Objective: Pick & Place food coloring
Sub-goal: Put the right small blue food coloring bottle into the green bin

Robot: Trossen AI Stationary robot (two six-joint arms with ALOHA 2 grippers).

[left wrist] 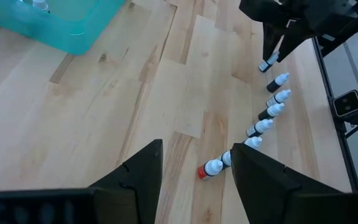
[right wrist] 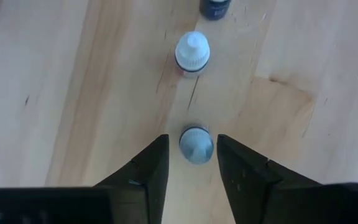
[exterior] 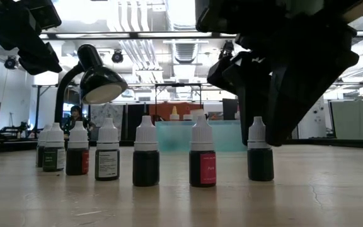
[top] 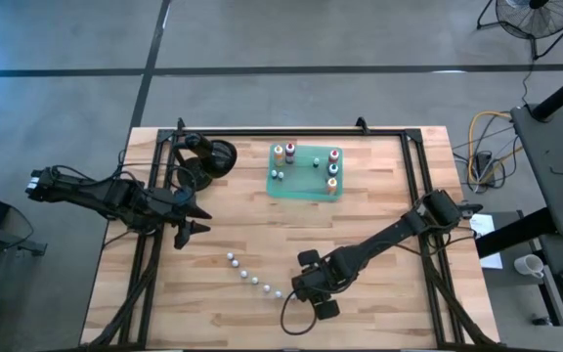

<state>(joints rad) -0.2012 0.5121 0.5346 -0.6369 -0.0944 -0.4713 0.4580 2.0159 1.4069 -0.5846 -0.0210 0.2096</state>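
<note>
A wooden worktop (top: 262,235) seen from above holds a diagonal row of small dropper bottles (top: 252,275), all standing upright with white caps pointing straight up. The row runs from near the worktop's middle toward the front edge and the right arm. In the level view the bottles (exterior: 146,160) stand on their bases, long axes vertical, with dark bodies and white caps; one carries a pink label (exterior: 203,168).

The right tool (top: 294,292) sits at the near end of this row. Its wrist camera looks down on the last bottle (right wrist: 196,145), whose cap lies between the two dark fingers (right wrist: 149,169). The fingers stand slightly apart on either side of the cap, with thin gaps visible, so the tool is not closed on it. The next bottle (right wrist: 192,52) stands just beyond.

The left tool (top: 192,219) hovers over the left part of the worktop, well apart from the row, its fingers partly open and holding nothing.

A green tray (top: 306,173) near the far edge holds more bottles (top: 332,169), also upright. A black desk lamp (top: 208,156) stands to the tray's left.
</note>
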